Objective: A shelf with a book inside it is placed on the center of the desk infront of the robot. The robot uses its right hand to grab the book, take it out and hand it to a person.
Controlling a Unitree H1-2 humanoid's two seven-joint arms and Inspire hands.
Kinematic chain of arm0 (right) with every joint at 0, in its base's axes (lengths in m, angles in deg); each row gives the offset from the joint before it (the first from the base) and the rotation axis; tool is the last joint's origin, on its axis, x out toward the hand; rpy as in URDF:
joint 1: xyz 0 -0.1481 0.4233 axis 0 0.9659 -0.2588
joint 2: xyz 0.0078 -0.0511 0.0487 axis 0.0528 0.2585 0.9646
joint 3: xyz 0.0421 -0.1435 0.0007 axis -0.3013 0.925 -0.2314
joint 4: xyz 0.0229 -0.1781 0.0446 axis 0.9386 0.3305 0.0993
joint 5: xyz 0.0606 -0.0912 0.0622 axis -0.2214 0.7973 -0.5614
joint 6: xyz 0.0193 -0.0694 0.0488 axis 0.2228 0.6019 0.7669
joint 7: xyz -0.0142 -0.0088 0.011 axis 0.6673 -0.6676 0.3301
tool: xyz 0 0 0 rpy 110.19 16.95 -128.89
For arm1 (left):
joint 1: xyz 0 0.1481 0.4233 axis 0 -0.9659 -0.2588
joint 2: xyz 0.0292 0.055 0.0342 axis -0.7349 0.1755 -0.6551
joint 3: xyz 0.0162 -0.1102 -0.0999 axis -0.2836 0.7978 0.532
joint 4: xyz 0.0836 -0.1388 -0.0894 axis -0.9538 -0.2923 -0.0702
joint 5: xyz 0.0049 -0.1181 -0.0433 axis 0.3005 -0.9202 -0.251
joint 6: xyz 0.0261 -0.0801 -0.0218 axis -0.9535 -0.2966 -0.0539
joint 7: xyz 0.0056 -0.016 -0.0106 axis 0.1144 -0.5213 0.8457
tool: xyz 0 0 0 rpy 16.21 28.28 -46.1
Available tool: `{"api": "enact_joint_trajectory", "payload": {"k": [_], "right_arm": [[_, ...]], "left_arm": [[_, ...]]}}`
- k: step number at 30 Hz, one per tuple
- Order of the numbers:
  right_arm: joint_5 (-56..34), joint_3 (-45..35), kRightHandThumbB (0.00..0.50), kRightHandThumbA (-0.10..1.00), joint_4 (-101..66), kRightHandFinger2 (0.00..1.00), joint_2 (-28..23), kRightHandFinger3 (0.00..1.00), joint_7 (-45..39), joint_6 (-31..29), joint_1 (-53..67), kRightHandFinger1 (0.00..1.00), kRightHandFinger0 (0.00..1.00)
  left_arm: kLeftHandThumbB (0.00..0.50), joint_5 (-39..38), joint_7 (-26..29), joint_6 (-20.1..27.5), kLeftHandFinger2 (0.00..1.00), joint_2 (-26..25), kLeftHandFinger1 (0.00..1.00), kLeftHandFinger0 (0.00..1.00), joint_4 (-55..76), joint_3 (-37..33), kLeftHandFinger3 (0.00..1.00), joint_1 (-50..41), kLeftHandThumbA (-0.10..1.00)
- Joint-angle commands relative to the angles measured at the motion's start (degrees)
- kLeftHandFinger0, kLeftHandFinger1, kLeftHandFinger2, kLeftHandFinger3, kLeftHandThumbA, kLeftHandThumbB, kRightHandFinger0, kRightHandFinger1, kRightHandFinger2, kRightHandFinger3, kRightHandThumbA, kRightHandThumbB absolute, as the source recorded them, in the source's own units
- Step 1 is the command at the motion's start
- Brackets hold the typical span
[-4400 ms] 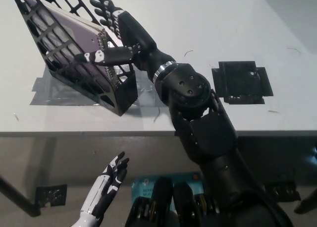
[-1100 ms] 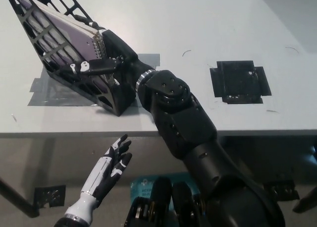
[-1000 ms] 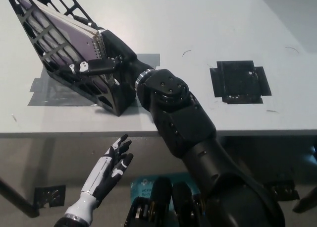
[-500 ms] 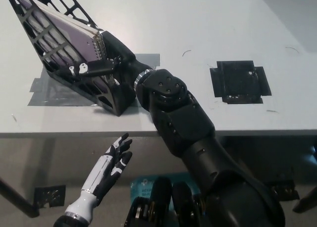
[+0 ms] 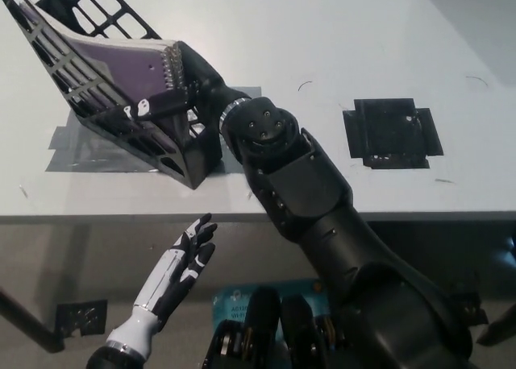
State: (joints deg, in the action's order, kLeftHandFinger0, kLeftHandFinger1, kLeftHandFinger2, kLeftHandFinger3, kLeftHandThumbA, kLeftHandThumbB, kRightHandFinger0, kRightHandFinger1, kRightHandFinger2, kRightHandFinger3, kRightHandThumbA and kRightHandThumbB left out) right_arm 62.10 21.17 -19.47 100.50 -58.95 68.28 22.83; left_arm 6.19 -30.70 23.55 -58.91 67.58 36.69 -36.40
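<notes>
Right hand (image 5: 179,91), reaching in from the lower right, is closed on the spiral-bound edge of the purple book (image 5: 113,67) that leans inside the black shelf (image 5: 153,143) on the table (image 5: 322,39), while the white left hand (image 5: 181,264) hangs open below the table edge.

Upper left corner of black lattice shelf (image 5: 121,119) cut off by the picture's top and left edges. Purple spiral-bound book (image 5: 129,71) inside the shelf partly screened by lattice bars, its far end out of sight toward that same corner. Palm and most fingers of black right hand (image 5: 181,91) hidden behind the book's spiral edge and the shelf wall; exact grip not readable. White left hand (image 5: 181,264), below the shelf, cut off at the wrist by the bottom edge.
</notes>
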Motion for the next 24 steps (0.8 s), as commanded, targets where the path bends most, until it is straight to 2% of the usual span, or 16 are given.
{"api": "enact_joint_trajectory", "payload": {"k": [1, 5, 6, 7, 8, 10, 11, 12, 15, 16, 18, 19, 20, 21, 23, 24], "right_arm": [[-0.4, -1.3, 0.0, 1.0, -4.9, 0.47, 1.3, 0.4, 1.6, 0.2, -1.3, 0.21, 0.0], [-1.2, -2.3, 0.0, 1.0, -6.9, 0.44, 1.8, 0.35, 2.1, 1.4, -0.8, 0.22, 0.01], [-1.3, -2.7, 0.0, 1.0, -7.8, 0.37, 2.0, 0.29, 2.4, 1.4, -0.4, 0.19, 0.02], [-1.3, -2.7, 0.0, 1.0, -8.0, 0.37, 2.1, 0.29, 2.5, 1.4, -0.3, 0.19, 0.02], [-1.4, -3.1, 0.005, 1.0, -8.9, 0.31, 2.4, 0.25, 3.1, 1.9, -0.1, 0.14, 0.0], [-3.6, -5.1, 0.017, 1.0, -9.5, 0.14, 3.1, 0.09, 3.1, 1.7, 0.0, 0.01, 0.0], [-5.8, -6.8, 0.015, 1.0, -10.0, 0.03, 3.7, 0.02, 2.8, 1.1, 0.2, 0.0, 0.0], [-9.4, -9.7, 0.028, 1.0, -11.4, 0.0, 4.8, 0.0, 2.5, 0.3, 0.6, 0.0, 0.0], [-12.9, -13.3, 0.023, 1.0, -15.3, 0.0, 6.2, 0.0, 2.9, 1.8, 0.8, 0.0, 0.0], [-13.5, -14.1, 0.021, 1.0, -16.2, 0.0, 6.5, 0.0, 3.0, 2.3, 0.8, 0.0, 0.0], [-17.6, -17.3, 0.055, 1.0, -20.9, 0.0, 7.9, 0.0, 2.7, 3.0, 0.3, 0.0, 0.0], [-17.6, -17.3, 0.055, 1.0, -20.9, 0.0, 7.9, 0.0, 2.7, 3.0, 0.3, 0.0, 0.0], [-19.3, -18.0, 0.169, 1.0, -23.2, 0.0, 8.3, 0.0, 2.8, 3.8, 0.2, 0.0, 0.0], [-20.3, -18.3, 0.101, 1.0, -25.6, 0.0, 8.6, 0.0, 3.2, 4.2, 0.2, 0.0, 0.0], [-22.1, -18.5, 0.053, 1.0, -30.7, 0.0, 8.7, 0.0, 4.1, 5.2, -0.1, 0.0, 0.0], [-22.5, -18.6, 0.046, 1.0, -32.2, 0.0, 8.7, 0.0, 4.4, 5.7, -0.1, 0.0, 0.0]], "left_arm": [[0.252, 0.4, -0.8, 1.2, 1.0, -0.9, 1.0, 0.97, 1.2, -0.3, 1.0, 1.3, 0.91], [0.24, 0.5, -0.7, 0.9, 1.0, -0.9, 1.0, 1.0, 1.3, -0.3, 1.0, 1.3, 0.9], [0.232, 0.3, -0.8, 0.5, 1.0, -0.8, 1.0, 1.0, 1.5, -0.2, 1.0, 1.2, 0.89], [0.232, 0.1, -0.9, 0.4, 1.0, -0.8, 1.0, 1.0, 1.6, -0.2, 1.0, 1.1, 0.89], [0.231, 0.1, -0.9, 0.3, 1.0, -0.8, 1.0, 1.0, 1.6, -0.3, 1.0, 1.1, 0.89], [0.241, 0.3, -0.9, 0.0, 1.0, -0.9, 1.0, 1.0, 1.7, -0.3, 1.0, 1.1, 0.89], [0.234, 0.3, -0.9, 0.0, 1.0, -0.9, 1.0, 1.0, 1.7, -0.2, 1.0, 1.0, 0.89], [0.224, 0.3, -0.9, -0.1, 1.0, -0.9, 1.0, 0.99, 1.7, -0.3, 1.0, 1.0, 0.89], [0.263, 1.2, -0.9, 0.0, 1.0, -1.4, 1.0, 1.0, 1.7, -0.6, 1.0, 1.1, 0.94], [0.26, 1.5, -0.9, 0.0, 1.0, -1.5, 1.0, 1.0, 1.7, -0.7, 1.0, 1.1, 0.95], [0.264, 1.2, -0.9, 1.3, 1.0, -1.5, 1.0, 1.0, 0.9, -0.6, 1.0, 1.2, 0.94], [0.264, 1.2, -0.9, 1.3, 1.0, -1.5, 1.0, 1.0, 0.9, -0.6, 1.0, 1.2, 0.94], [0.271, 0.5, -1.1, 1.7, 1.0, -1.5, 1.0, 1.0, 0.6, -0.5, 1.0, 1.1, 0.91], [0.271, -0.1, -1.3, 2.0, 1.0, -1.4, 1.0, 1.0, 0.4, -0.4, 1.0, 1.0, 0.91], [0.271, -0.1, -1.3, 1.9, 1.0, -1.4, 1.0, 1.0, 0.4, -0.4, 1.0, 0.9, 0.93], [0.275, 0.2, -1.2, 1.7, 1.0, -1.5, 1.0, 1.0, 0.5, -0.5, 1.0, 0.9, 0.93]]}}
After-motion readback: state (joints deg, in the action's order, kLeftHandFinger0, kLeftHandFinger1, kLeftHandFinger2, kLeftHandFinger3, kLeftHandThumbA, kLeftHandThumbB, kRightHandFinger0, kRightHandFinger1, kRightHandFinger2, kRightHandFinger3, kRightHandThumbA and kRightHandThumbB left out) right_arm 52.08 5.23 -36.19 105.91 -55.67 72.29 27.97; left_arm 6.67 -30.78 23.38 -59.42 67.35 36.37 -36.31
